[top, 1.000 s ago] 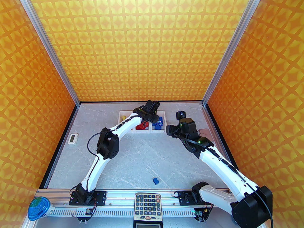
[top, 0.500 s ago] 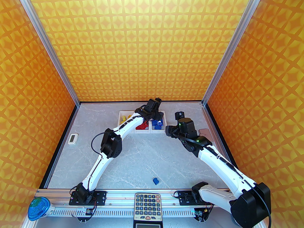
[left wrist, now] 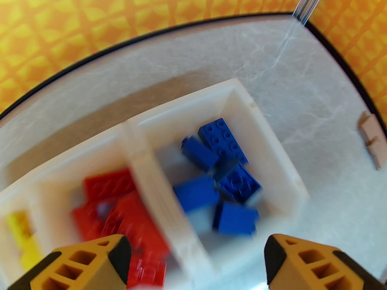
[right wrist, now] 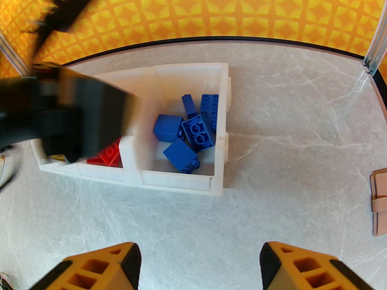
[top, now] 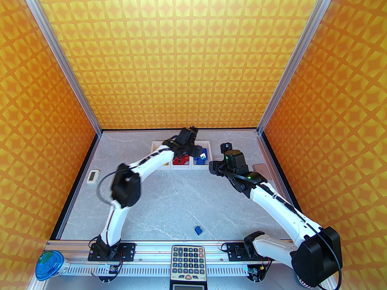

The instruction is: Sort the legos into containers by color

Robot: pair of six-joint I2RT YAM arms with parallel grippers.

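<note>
Three white containers, joined in a row, upper centre of the overhead view: left bin holds yellow legos, middle bin red legos, right bin blue legos, about five counted. One stray blue lego lies alone on the table, lower centre of the overhead view, well apart from the bins. Left gripper: fingers spread, nothing between them, hanging above the wall between the red and blue bins. Right gripper: fingers spread, empty, over bare table just in front of the blue bin. Assessment: sorting nearly complete; the stray blue lego appears to be the only piece left, bound for the right bin.
</note>
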